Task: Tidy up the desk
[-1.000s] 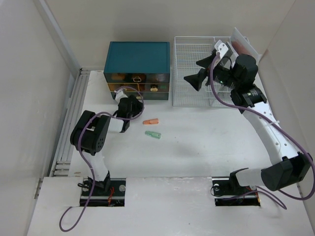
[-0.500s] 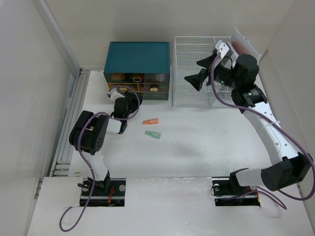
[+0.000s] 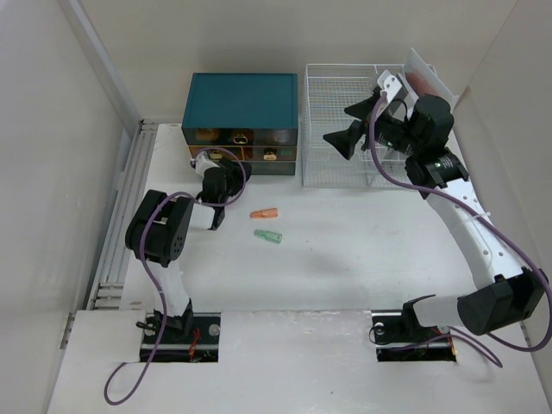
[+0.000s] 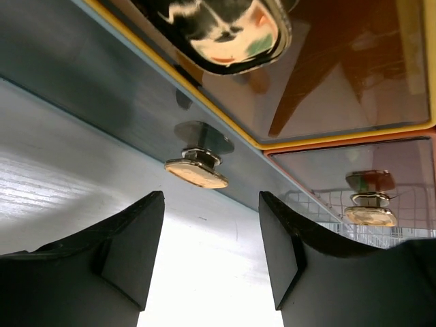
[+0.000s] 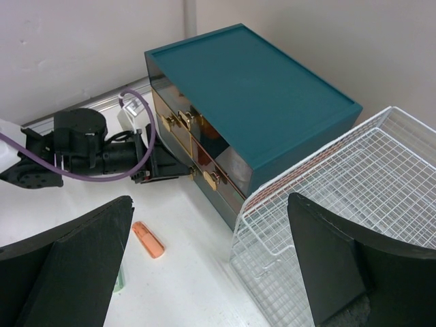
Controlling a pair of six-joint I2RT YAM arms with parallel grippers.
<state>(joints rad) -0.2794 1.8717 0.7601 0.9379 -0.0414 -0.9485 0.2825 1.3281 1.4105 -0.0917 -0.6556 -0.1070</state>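
Left gripper [image 4: 211, 203] has neared the knob [image 4: 197, 172], low over the desk [image 3: 362, 250].

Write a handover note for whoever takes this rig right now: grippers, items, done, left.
Left gripper: open, lined up on a drawer knob of the teal drawer box, not gripping it.
Right gripper: open, empty, above the wire rack.
Orange item and green item lie loose on the desk.
Done: nothing stowed that shows.
Left: likely open drawer, put both away.
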